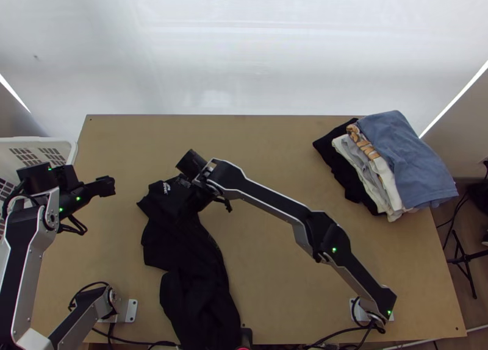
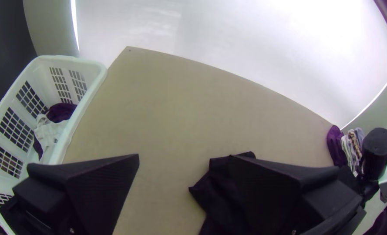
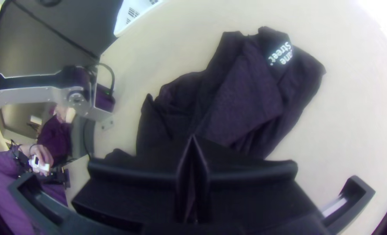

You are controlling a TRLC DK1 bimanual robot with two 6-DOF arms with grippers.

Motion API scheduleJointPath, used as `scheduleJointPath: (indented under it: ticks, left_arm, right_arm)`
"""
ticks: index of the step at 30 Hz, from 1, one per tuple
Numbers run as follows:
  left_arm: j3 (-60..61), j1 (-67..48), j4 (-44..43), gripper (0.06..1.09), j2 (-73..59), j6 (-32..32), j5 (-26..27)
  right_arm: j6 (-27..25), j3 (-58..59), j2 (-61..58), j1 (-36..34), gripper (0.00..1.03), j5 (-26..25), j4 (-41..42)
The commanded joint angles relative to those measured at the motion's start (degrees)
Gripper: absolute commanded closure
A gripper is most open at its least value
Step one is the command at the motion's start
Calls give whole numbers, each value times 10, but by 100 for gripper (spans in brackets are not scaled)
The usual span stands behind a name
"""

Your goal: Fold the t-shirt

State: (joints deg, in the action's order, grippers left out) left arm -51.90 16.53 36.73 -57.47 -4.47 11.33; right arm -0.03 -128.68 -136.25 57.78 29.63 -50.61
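My left gripper [image 1: 105,186] stands open over bare table, left of the black t-shirt [image 1: 198,295]. The shirt lies long and bunched from mid-table to the near edge, white print at its far end. My right gripper [image 1: 194,200] is over the shirt's far part, hiding some of it. In the left wrist view, the left gripper [image 2: 184,159] has widely parted fingers, one covering part of the dark cloth [image 2: 217,187]. The right wrist view has the right gripper [image 3: 193,138] shut above the wrinkled shirt [image 3: 245,104]; no cloth is visible between its tips.
A stack of folded clothes [image 1: 402,161] lies at the table's far right. The white laundry basket [image 2: 86,104], with some clothes inside, stands off the left edge. Bare tabletop [image 1: 274,142] extends between shirt and stack.
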Motion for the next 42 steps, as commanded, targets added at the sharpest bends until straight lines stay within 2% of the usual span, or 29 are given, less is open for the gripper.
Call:
scheduleJointPath:
  ticks: [1, 6, 10, 21, 29, 34, 38, 39, 40, 42]
  left_arm:
    - [-2, 3, -3, 10, -5, 1, 0]
    - [-6, 3, -3, 10, -5, 1, 0]
    - [-11, 5, -3, 10, -8, 3, 0]
    - [-18, -2, -7, 10, -24, 2, 2]
    - [-27, -20, -25, 10, -39, -1, 2]
    - [-33, -24, -25, 10, -47, -1, 2]
    - [-33, -24, -25, 10, -50, 1, 1]
    - [-33, -24, -25, 10, -51, 2, 1]
    - [-33, -24, -25, 10, -52, 3, 1]
    - [-33, -23, -25, 10, -54, 4, 1]
  right_arm:
    - [-1, 41, 46, -14, 100, -5, 0]
    - [-1, 90, 115, -28, 100, -23, 6]
    - [10, 151, 174, -71, 100, -47, 8]
    - [7, 318, 372, -289, 100, -108, 24]
    - [4, 472, 416, -412, 100, -125, 31]
    - [9, 534, 416, -444, 100, -157, 42]
    - [14, 552, 413, -427, 99, -202, 52]
    - [15, 549, 412, -419, 89, -214, 52]
    - [14, 543, 412, -407, 71, -226, 52]
    - [10, 527, 412, -382, 19, -244, 54]
